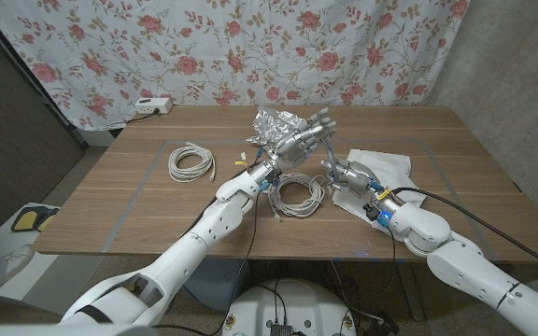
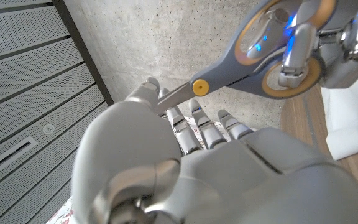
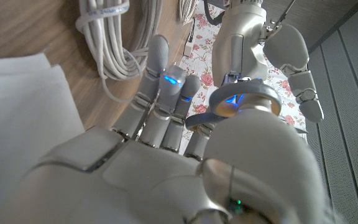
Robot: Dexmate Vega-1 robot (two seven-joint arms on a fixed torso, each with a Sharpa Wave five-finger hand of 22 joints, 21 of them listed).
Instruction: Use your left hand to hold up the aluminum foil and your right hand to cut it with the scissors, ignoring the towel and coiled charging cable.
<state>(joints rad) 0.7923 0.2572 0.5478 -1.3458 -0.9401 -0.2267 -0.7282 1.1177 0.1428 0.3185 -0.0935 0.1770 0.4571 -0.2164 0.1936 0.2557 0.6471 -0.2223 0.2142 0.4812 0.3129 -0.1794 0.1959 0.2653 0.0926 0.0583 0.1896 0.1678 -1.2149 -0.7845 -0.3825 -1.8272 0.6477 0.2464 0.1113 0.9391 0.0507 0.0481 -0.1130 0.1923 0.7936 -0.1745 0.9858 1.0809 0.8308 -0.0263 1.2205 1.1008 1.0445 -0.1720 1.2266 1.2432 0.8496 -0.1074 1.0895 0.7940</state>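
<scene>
In the head view my left hand (image 1: 304, 140) is open up above the middle of the table, with a crumpled sheet of aluminum foil lying behind it. Just to its right, my right hand (image 1: 350, 175) grips the scissors, pointing toward the left hand. The left wrist view shows the scissors (image 2: 253, 56) close up: grey handles with orange lining, a yellow pivot, my right hand's fingers (image 2: 297, 53) through the rings, the blades nearly shut. The blade tip reaches up beside the fingertips of my left hand (image 2: 166, 162). A grey scissors ring (image 3: 247, 99) sits on my right hand (image 3: 166, 168).
A white towel (image 1: 389, 171) lies under and beside the right hand. One coiled white cable (image 1: 299, 194) lies below the hands, another coil (image 1: 191, 162) to the left. A power strip (image 1: 153, 105) sits at the back left edge. A flowered curtain hangs behind.
</scene>
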